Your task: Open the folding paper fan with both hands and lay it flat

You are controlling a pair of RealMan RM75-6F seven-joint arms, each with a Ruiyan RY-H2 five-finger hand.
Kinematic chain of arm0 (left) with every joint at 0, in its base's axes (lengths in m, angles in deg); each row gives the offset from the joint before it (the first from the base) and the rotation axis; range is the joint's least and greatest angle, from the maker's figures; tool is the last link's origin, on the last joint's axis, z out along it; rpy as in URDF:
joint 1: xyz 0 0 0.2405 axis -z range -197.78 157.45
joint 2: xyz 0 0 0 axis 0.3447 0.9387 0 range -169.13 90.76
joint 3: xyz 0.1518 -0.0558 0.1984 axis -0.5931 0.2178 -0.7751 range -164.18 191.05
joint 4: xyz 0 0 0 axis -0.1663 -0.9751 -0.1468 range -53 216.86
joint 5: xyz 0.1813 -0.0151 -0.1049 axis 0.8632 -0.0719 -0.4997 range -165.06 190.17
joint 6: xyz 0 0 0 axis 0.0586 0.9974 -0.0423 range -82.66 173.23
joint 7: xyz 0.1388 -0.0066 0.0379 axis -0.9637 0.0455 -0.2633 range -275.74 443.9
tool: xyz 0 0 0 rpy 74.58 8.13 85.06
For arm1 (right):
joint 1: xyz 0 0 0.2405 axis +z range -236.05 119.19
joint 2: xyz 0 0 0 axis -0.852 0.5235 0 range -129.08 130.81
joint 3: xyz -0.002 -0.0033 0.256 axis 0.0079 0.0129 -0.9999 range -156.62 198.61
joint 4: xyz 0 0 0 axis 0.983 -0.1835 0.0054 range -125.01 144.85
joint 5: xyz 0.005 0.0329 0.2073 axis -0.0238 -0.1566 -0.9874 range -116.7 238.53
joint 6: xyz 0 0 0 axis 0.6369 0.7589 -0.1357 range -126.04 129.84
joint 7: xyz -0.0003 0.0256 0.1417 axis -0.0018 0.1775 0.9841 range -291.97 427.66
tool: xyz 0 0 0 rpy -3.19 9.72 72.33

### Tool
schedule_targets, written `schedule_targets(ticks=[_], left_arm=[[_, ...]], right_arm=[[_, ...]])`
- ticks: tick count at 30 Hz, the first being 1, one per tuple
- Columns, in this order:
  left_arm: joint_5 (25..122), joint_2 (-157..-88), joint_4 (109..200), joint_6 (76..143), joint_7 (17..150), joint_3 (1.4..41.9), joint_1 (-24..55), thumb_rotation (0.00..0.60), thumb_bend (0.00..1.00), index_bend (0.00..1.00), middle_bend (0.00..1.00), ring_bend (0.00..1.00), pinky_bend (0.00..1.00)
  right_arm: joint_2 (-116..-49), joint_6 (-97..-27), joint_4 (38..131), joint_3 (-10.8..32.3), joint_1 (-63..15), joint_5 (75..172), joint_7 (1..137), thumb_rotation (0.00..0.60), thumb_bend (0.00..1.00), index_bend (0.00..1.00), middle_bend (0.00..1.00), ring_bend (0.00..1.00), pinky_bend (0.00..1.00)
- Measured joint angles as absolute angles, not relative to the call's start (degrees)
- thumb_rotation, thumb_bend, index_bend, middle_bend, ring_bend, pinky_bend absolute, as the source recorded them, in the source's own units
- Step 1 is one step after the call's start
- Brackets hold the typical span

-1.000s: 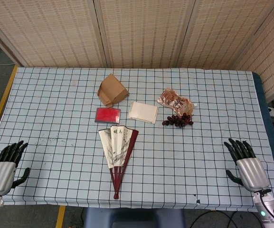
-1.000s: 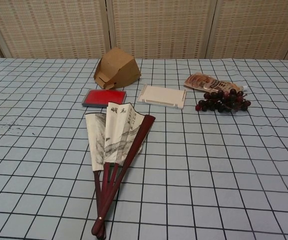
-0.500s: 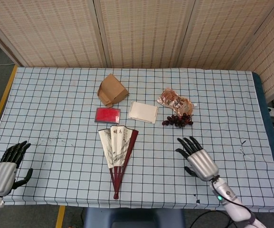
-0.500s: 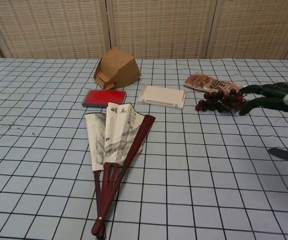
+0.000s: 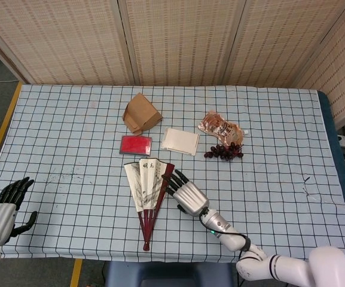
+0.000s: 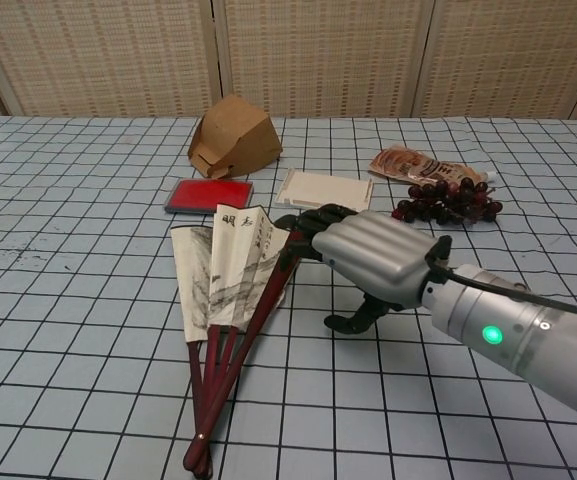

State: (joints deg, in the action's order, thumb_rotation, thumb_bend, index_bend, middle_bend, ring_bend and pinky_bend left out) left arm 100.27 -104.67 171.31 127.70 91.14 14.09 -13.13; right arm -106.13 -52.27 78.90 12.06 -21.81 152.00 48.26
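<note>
A partly opened paper fan (image 5: pixel 147 190) (image 6: pixel 230 290) with dark red ribs and ink-painted leaves lies near the table's front edge, pivot end toward me. My right hand (image 5: pixel 184 192) (image 6: pixel 373 258) hovers with its fingers spread just right of the fan's red outer rib, fingertips reaching that rib; whether they touch it I cannot tell. It holds nothing. My left hand (image 5: pixel 2 212) hovers at the front left corner, fingers apart and empty, and only the head view shows it.
Behind the fan lie a red ink pad (image 5: pixel 136 144), a cream tray (image 5: pixel 180 141), a brown paper bag (image 5: pixel 141 113), a snack packet (image 5: pixel 220 127) and a grape bunch (image 5: pixel 223 152). The checked cloth (image 5: pixel 292 173) covers the table.
My right hand has swept left across the table from the front right to the fan's right rib. The left hand has barely shifted. The fan has not moved.
</note>
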Motion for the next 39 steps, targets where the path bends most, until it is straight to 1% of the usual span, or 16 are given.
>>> schedule_targets(ticks=[3, 8, 10, 16, 18, 20, 22, 24, 26, 28, 31, 39], left_arm=[[99.9, -104.5, 171.4, 127.1, 91.4, 14.1, -13.0, 0.600, 0.43, 0.00, 0.00, 0.00, 0.08], [99.1, -104.1, 171.6, 126.0, 91.6, 14.0, -12.8, 0.600, 0.43, 0.00, 0.00, 0.00, 0.08], [98.6, -103.9, 171.7, 125.4, 91.8, 14.0, -12.7, 0.600, 0.43, 0.00, 0.00, 0.00, 0.08], [98.3, -103.5, 171.9, 125.0, 92.6, 14.1, -12.6, 0.600, 0.43, 0.00, 0.00, 0.00, 0.08], [98.2, -103.4, 171.9, 125.0, 92.6, 14.1, -12.6, 0.600, 0.43, 0.00, 0.00, 0.00, 0.08], [98.0, -103.4, 172.0, 124.7, 92.5, 14.1, -12.6, 0.600, 0.43, 0.00, 0.00, 0.00, 0.08], [97.8, -103.2, 172.2, 124.4, 92.4, 14.0, -12.5, 0.600, 0.43, 0.00, 0.00, 0.00, 0.08], [97.7, -103.0, 172.5, 124.1, 92.4, 13.9, -12.5, 0.600, 0.43, 0.00, 0.00, 0.00, 0.08], [97.7, -102.9, 172.6, 123.8, 92.7, 13.8, -12.4, 0.600, 0.43, 0.00, 0.00, 0.00, 0.08], [97.8, -102.8, 172.7, 123.4, 93.2, 13.6, -12.3, 0.600, 0.43, 0.00, 0.00, 0.00, 0.08], [98.0, -102.6, 172.9, 122.5, 93.7, 13.3, -12.0, 0.600, 0.43, 0.01, 0.00, 0.00, 0.08], [99.1, -103.6, 171.8, 121.1, 97.7, 12.8, -11.2, 0.600, 0.44, 0.13, 0.00, 0.00, 0.08]], right_arm=[[-108.9, -51.2, 76.1, 11.3, -19.8, 151.1, 48.2, 0.600, 0.21, 0.30, 0.00, 0.00, 0.00], [-112.7, -51.1, 71.3, 11.0, -17.7, 150.6, 49.0, 0.600, 0.21, 0.39, 0.00, 0.00, 0.00], [-113.9, -51.5, 69.6, 11.1, -17.3, 150.6, 50.0, 0.600, 0.21, 0.44, 0.02, 0.00, 0.00], [-117.9, -52.7, 64.5, 11.3, -16.1, 150.0, 53.5, 0.600, 0.22, 0.50, 0.07, 0.00, 0.00], [-119.2, -53.3, 62.9, 11.1, -15.7, 149.7, 54.5, 0.600, 0.27, 0.53, 0.09, 0.00, 0.00], [-120.8, -53.8, 61.2, 10.8, -15.3, 149.4, 55.0, 0.600, 0.38, 0.58, 0.13, 0.00, 0.02], [-122.1, -54.2, 59.7, 10.5, -15.0, 148.9, 55.4, 0.600, 0.45, 0.63, 0.15, 0.00, 0.03], [-123.1, -54.4, 58.9, 10.2, -14.7, 148.4, 56.4, 0.600, 0.49, 0.68, 0.17, 0.00, 0.05], [-123.2, -54.7, 59.6, 9.7, -14.7, 147.8, 57.8, 0.600, 0.51, 0.74, 0.20, 0.01, 0.06], [-122.9, -55.1, 61.2, 9.3, -14.8, 147.3, 58.9, 0.600, 0.52, 0.76, 0.22, 0.01, 0.06], [-121.9, -55.3, 65.2, 8.0, -15.1, 145.7, 59.8, 0.600, 0.52, 0.78, 0.23, 0.02, 0.07], [-116.7, -53.7, 80.8, 2.0, -15.6, 136.9, 59.1, 0.600, 0.52, 0.79, 0.25, 0.03, 0.07]])
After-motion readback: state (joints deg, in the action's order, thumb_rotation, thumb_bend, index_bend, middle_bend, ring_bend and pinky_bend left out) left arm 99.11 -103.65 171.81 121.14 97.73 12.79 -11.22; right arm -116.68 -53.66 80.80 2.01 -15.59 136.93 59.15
